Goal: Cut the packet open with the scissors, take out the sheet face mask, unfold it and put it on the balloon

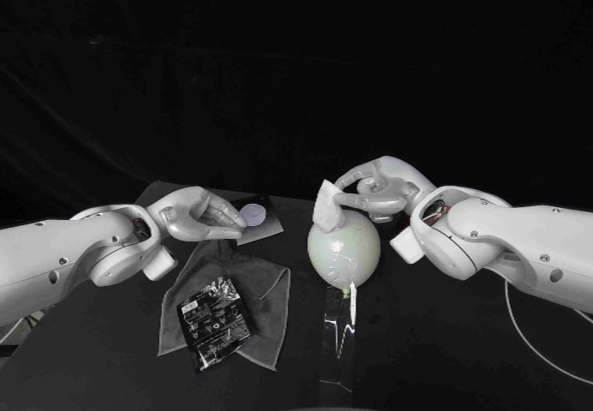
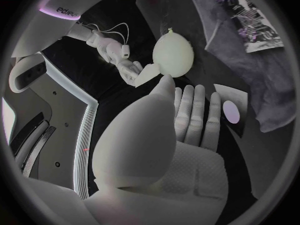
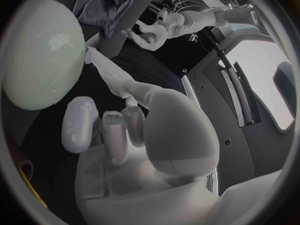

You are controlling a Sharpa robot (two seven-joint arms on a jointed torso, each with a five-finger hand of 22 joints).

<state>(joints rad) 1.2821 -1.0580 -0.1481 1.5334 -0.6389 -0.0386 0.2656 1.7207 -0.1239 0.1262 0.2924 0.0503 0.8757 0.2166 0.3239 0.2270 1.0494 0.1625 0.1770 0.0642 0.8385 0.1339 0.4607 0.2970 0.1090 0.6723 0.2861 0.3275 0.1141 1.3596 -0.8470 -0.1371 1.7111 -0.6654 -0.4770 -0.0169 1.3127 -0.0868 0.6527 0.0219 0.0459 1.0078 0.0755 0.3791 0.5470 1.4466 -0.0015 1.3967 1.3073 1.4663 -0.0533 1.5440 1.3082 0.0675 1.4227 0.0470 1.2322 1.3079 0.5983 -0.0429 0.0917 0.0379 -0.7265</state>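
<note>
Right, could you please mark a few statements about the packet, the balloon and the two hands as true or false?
1. The black packet lies on the grey cloth. True.
2. The left hand grips the packet. False: it holds nothing, and the packet lies apart from it on the cloth.
3. The right hand holds a white sheet against the balloon. True.
4. The balloon rests on the grey cloth. False: it is beside the cloth, not on it.
</note>
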